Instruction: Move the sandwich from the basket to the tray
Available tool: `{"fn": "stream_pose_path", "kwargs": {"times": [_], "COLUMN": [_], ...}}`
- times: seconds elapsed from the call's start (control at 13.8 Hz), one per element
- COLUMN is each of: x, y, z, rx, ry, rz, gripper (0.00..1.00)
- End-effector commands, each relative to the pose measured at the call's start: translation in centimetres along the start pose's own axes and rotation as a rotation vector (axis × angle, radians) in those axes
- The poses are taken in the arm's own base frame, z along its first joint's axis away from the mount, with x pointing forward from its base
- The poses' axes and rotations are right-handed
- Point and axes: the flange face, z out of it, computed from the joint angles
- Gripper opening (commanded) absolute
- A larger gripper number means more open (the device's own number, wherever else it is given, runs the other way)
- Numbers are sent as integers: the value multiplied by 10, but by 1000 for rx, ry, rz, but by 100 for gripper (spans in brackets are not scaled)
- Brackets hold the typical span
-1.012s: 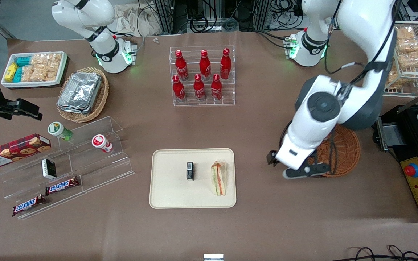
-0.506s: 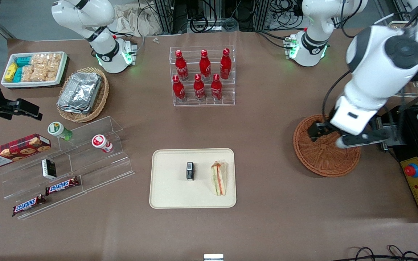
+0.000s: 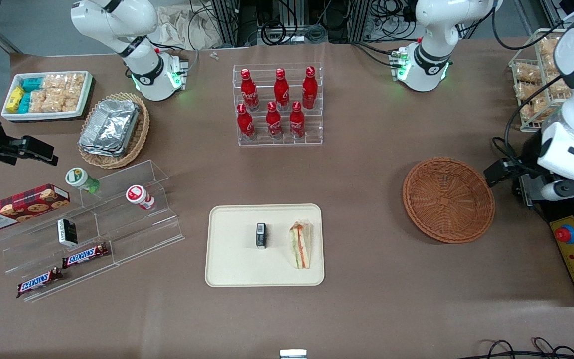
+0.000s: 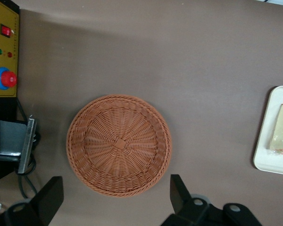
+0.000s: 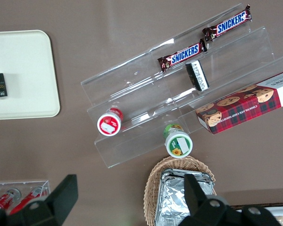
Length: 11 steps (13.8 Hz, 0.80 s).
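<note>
Sandwich (image 3: 301,245) lies on tray (image 3: 232,269), soft; you'd pinch its crust edge. Gripper (image 4: 113,207) spread above empty basket (image 3: 448,199).

The sandwich (image 3: 301,245) lies on the tray (image 3: 232,269), near the tray's edge toward the working arm's end, beside a small box (image 3: 261,235) at the tray's middle. The basket (image 3: 448,199) sits well apart, toward the working arm's end of the table. The gripper (image 3: 536,182) hangs wide open above the basket.

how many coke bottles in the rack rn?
6, all in the clear tiered rack: three in its upper row, three in the lower row nearer the camera. None look hidden. Gripper, open, hangs above the basket.
</note>
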Motion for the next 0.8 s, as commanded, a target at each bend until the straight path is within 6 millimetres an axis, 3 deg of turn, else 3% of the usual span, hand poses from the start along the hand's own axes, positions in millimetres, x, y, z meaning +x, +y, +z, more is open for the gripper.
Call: {"fn": "stream_pose_path", "kwargs": {"times": [0.0,0.14,0.72], "x": [-2,6,6], "y": [0,0,-1], "z": [-15,-16,-14], "rx": [-10,-26,-23], "ry": [-7,-8,-17], "rz": [14,-1,2], "gripper": [100,100,100]}}
